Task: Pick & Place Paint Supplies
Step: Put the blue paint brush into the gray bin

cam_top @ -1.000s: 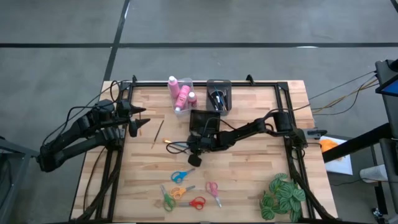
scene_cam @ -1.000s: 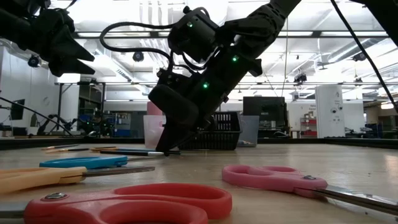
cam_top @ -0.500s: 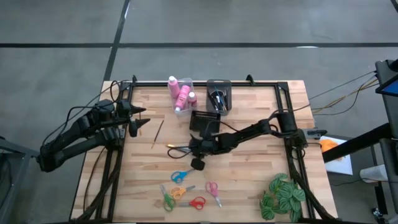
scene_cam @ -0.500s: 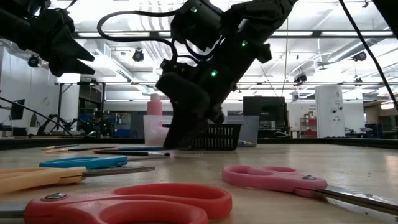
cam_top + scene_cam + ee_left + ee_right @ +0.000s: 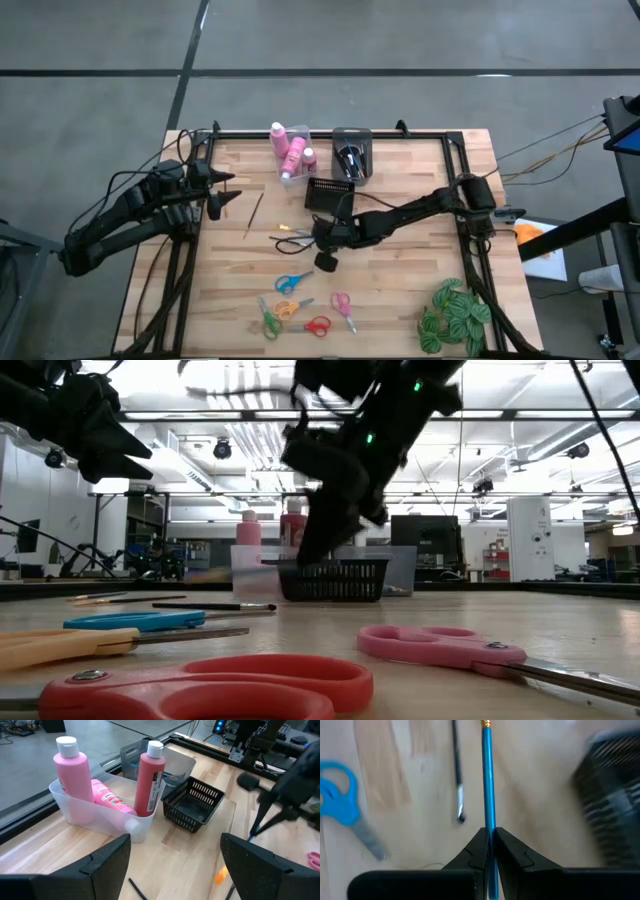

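Note:
My right gripper (image 5: 318, 236) hovers over the middle of the table, shut on a blue paintbrush (image 5: 300, 232) whose orange tip points toward the table's left edge. A black brush (image 5: 458, 775) and a wooden brush (image 5: 254, 213) lie flat on the boards. Several scissors (image 5: 300, 305) lie near the near edge. Three pink bottles (image 5: 100, 780) stand or lean in a clear bin (image 5: 291, 150). My left gripper (image 5: 175, 865) waits open above the table's left edge. My right gripper pinches the blue brush's handle (image 5: 488, 817) between its two fingers. The handle runs forward along the fingers, its gold ferrule (image 5: 486, 724) pointing away from them. The brush lies about level and, in the low view, looks lifted off the boards.
A black mesh basket (image 5: 330, 192) sits just behind my right gripper, and a grey bin (image 5: 352, 155) holding dark items stands at the far edge. A green leafy plant (image 5: 455, 315) fills the near right corner. Blue scissors (image 5: 340, 805) lie close to the held brush.
My right gripper has risen off the table, drifting toward the right edge and staying shut. The blue brush came up with it, its orange tip shifting a little to the right. The black brush stayed on the boards.

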